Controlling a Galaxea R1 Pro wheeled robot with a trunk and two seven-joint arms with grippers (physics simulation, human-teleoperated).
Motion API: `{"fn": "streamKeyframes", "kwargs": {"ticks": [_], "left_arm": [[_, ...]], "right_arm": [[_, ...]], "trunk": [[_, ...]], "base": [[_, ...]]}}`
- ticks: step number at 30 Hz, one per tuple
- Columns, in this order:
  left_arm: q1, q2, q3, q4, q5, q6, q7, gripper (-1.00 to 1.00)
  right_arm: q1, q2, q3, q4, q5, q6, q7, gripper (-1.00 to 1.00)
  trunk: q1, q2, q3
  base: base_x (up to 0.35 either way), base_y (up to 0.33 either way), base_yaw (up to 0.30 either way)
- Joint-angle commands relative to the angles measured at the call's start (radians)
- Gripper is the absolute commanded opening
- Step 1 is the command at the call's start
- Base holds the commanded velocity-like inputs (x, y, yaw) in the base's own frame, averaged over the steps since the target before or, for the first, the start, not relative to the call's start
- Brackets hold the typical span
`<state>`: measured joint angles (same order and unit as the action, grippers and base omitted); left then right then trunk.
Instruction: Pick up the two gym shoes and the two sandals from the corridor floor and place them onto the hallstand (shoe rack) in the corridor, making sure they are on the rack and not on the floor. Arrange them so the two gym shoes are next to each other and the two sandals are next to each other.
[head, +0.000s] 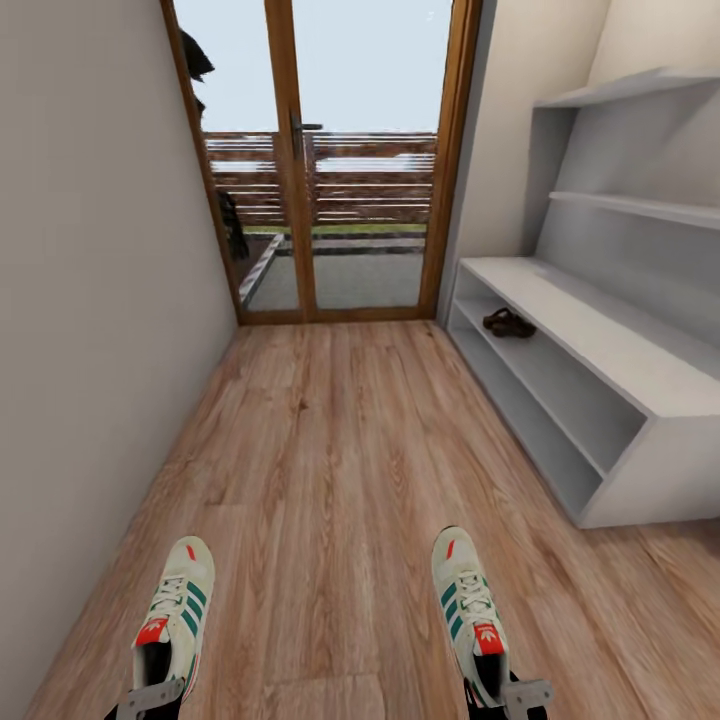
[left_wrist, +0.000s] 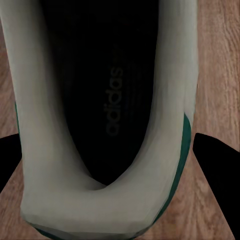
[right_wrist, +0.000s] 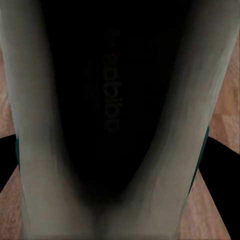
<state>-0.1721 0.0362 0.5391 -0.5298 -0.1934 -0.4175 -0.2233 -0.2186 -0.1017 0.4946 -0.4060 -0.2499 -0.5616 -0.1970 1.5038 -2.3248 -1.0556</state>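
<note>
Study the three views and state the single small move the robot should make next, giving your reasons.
Probably roll forward and turn toward the hallstand on the right. Each gripper seems to hold a gym shoe by its heel: left gripper with the left shoe, right gripper with the right shoe. The rack stands to the right, with sandals on its shelf.
</note>
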Motion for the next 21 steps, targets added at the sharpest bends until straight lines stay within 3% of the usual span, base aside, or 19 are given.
{"fn": "streamKeyframes", "kwargs": {"ticks": [1, 21], "left_arm": [[-0.001, -0.001, 0.008, 0.001, -0.009, -0.004, -0.007, -1.00], [-0.001, -0.001, 0.008, 0.001, -0.009, -0.004, -0.007, -1.00]], "right_arm": [[-0.001, -0.001, 0.009, 0.000, -0.008, -0.003, -0.005, -1.00], [-0.001, -0.001, 0.009, -0.002, -0.008, -0.003, -0.005, -1.00]], "trunk": [[0.000, 0.000, -0.001], [0.000, 0.000, -0.001]], "base": [[0.336, 0.120, 0.000], [0.337, 0.120, 0.000]]}}
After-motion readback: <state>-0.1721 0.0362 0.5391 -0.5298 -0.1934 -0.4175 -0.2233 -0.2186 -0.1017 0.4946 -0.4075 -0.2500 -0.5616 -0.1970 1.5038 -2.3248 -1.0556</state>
